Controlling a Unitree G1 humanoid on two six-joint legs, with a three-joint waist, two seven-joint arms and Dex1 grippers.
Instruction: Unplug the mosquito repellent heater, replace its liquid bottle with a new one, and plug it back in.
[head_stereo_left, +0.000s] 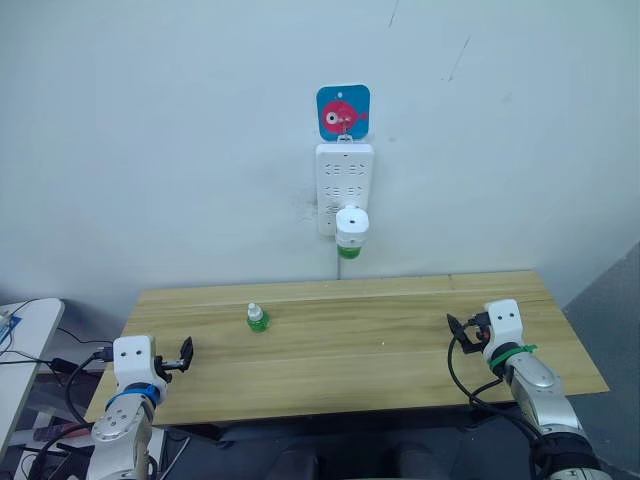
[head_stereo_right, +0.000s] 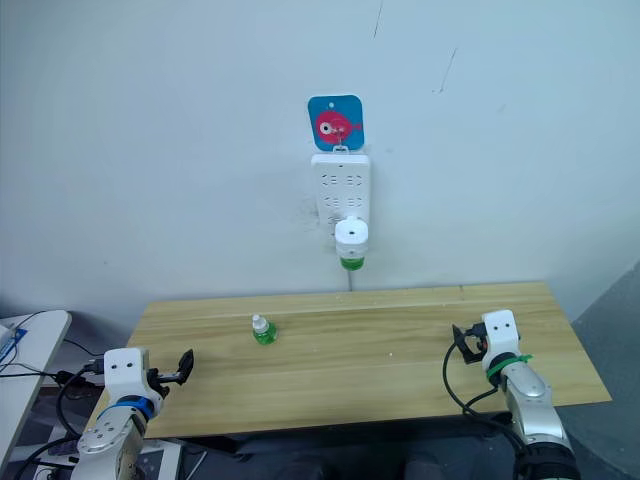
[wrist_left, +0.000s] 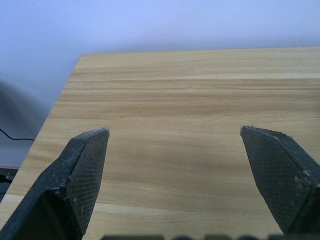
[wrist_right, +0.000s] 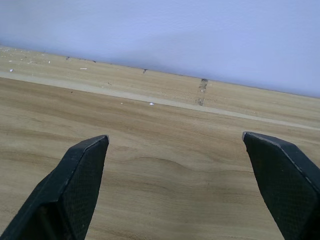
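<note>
Both the left gripper (head_stereo_left: 186, 352) and the right gripper (head_stereo_left: 455, 327) wait wide open and empty low over the table (head_stereo_left: 400, 340), so one should reach up to the mosquito repellent heater (head_stereo_left: 351, 226) plugged in the power strip (head_stereo_left: 343, 175) on the wall, squeeze its round sides and pull straight out.

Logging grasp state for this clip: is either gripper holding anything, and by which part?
Nothing is held. The left gripper and the right gripper are both open over the bare table.
</note>
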